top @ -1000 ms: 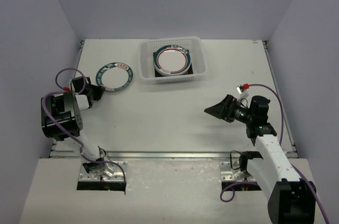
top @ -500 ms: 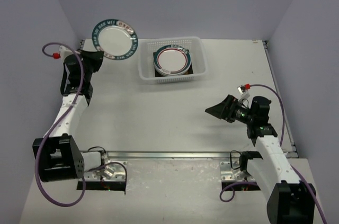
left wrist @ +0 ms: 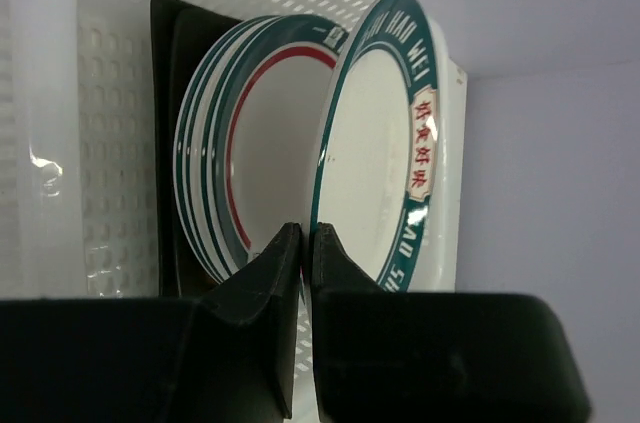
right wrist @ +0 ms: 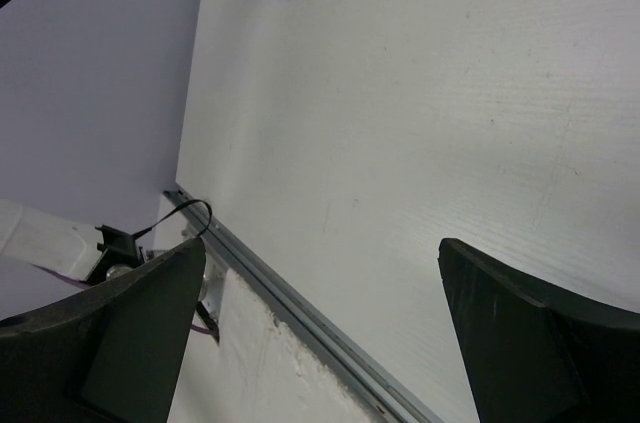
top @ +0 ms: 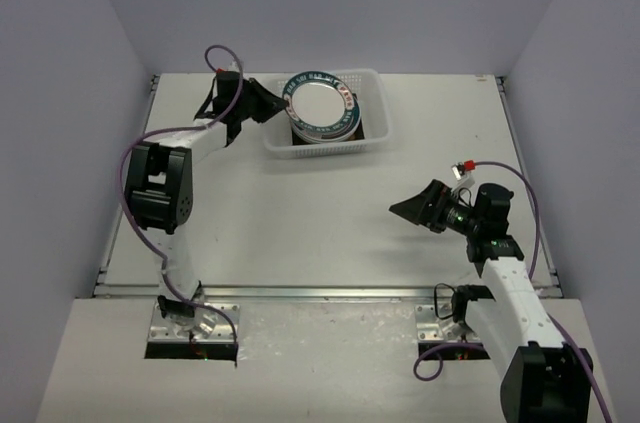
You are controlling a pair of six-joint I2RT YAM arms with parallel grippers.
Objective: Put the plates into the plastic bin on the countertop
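1. The left gripper is at the left side of the plastic bin. Its jaws are pinched almost together on the rim of a round teal-rimmed plate. The left wrist view shows the two fingertips clamping the plate's edge.
2. The held plate hangs over the bin's opening, apart from the stack of plates that lies inside. It looks slightly tilted against that stack and has not been let go.
3. The stack in the bin holds several round plates with teal and red rings, and a dark square dish lies under them. I cannot tell the exact count.
4. The countertop shows no loose plate in the top view, so the held one is probably the last. What remains is to lower it onto the stack and open the fingers.
5. The right gripper hovers over the countertop well to the right of the bin. Its jaws are spread wide with nothing between them, as the right wrist view confirms.
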